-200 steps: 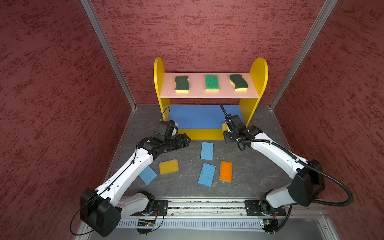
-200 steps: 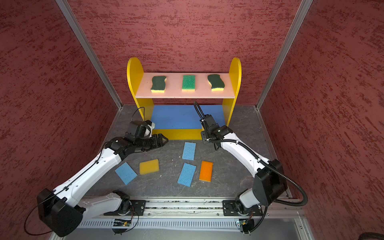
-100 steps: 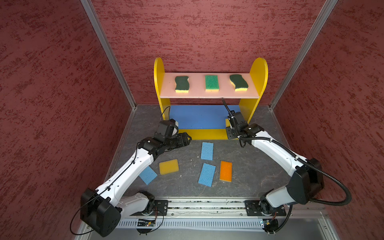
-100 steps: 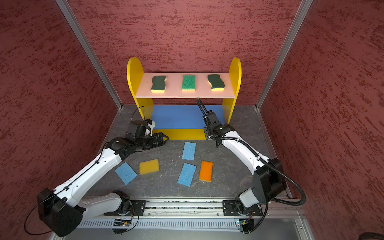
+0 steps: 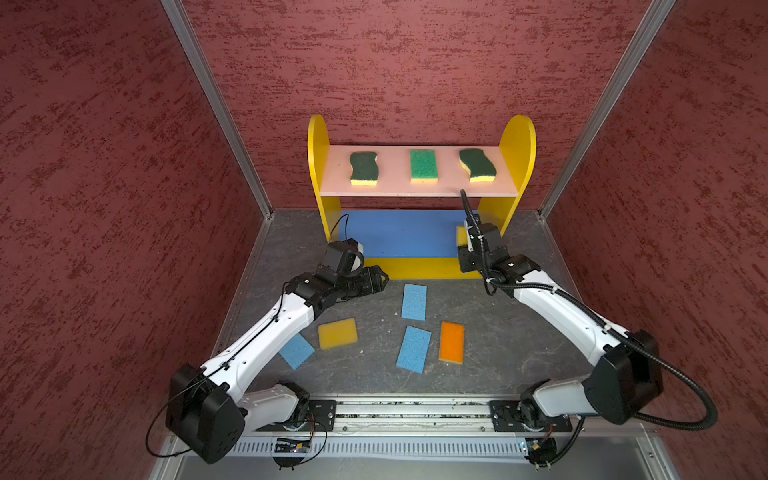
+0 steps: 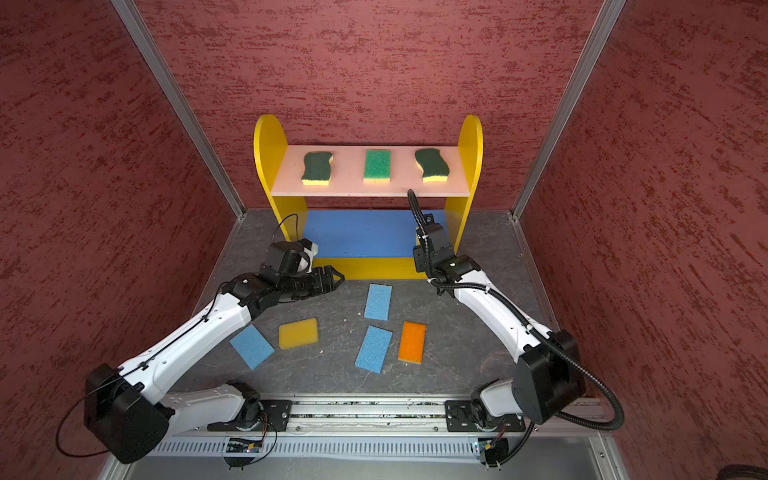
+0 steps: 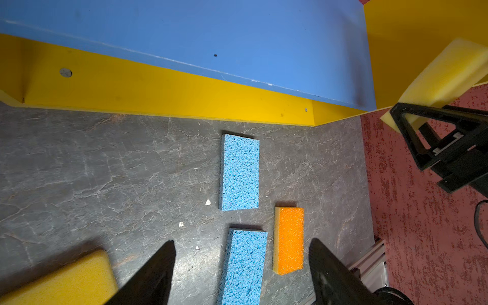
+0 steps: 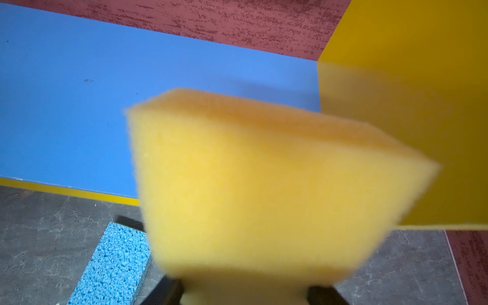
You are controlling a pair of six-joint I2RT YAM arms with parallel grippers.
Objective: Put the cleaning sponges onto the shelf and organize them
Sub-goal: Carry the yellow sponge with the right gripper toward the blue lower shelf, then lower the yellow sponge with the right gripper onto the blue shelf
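The shelf (image 5: 318,166) stands at the back; its pink top board carries two dark-green wavy sponges (image 5: 363,168) (image 5: 478,165) and a bright green one (image 5: 423,166). My right gripper (image 8: 244,291) is shut on a thick yellow sponge (image 8: 264,184), held over the right end of the blue middle board (image 5: 399,232) beside the yellow side panel. On the floor lie three blue sponges (image 5: 414,302) (image 5: 414,349) (image 5: 297,351), a yellow sponge (image 5: 337,333) and an orange sponge (image 5: 451,342). My left gripper (image 5: 384,276) hovers open and empty by the shelf's bottom board, above the floor.
Red textured walls with metal corner posts (image 5: 216,108) close in the cell on three sides. A metal rail (image 5: 407,411) runs along the front edge and carries both arm bases. Small white crumbs (image 7: 207,202) lie on the grey floor.
My right gripper has carried the yellow sponge farther in toward the shelf, over the blue board's right end. The left gripper has drifted slightly to the right and stays open.
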